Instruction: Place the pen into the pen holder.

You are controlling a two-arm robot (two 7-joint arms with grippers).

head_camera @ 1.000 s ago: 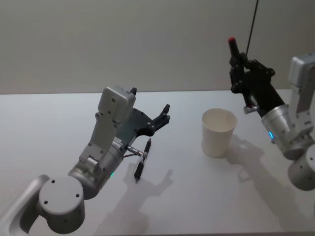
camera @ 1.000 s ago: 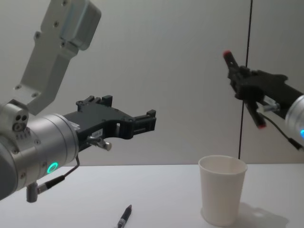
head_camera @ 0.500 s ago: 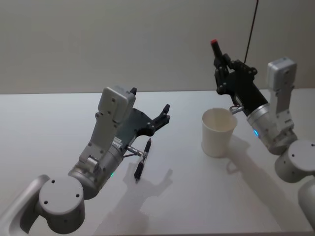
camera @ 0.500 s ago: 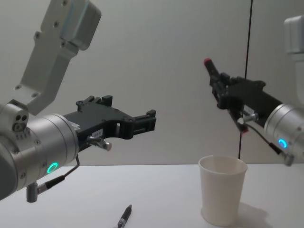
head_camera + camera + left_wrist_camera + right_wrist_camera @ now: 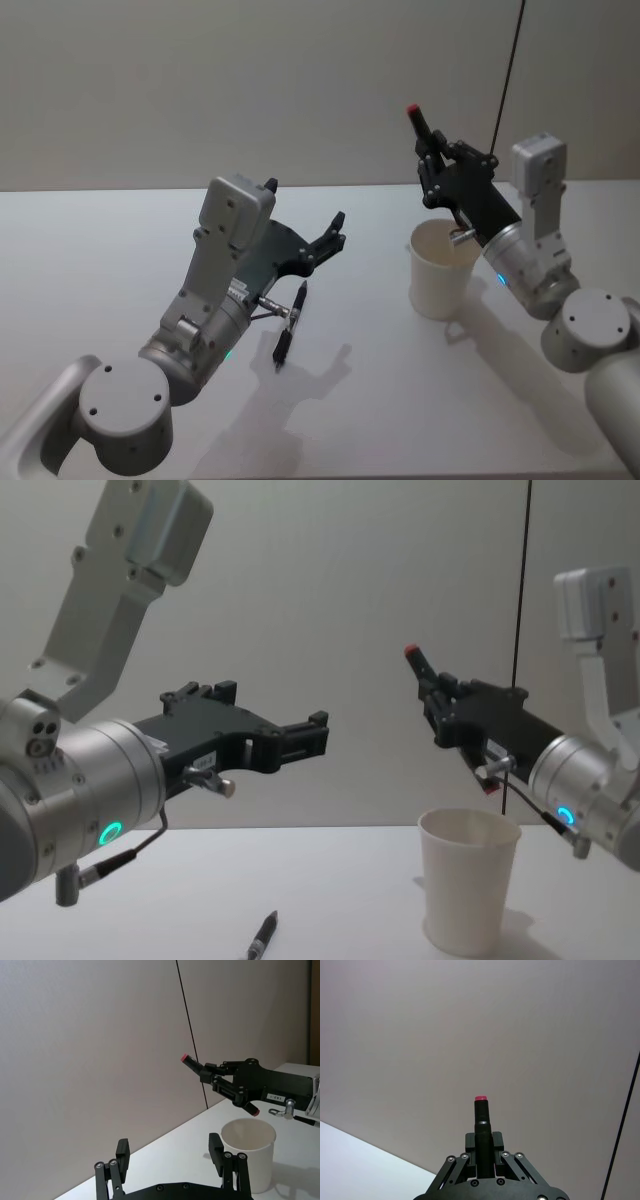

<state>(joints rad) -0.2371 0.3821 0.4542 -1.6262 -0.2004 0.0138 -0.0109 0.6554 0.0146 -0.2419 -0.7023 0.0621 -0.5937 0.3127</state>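
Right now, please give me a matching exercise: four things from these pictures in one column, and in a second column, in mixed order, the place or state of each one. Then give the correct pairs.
Things:
1. red-tipped pen
2. black pen
3. pen holder
4. left gripper

Places or states:
A. standing upright on the table
B. open, hovering above the table
C. lying flat on the table
D. held tilted in the right gripper, over the pen holder

Pairs: 1-D, 2-C, 3-A, 4-B
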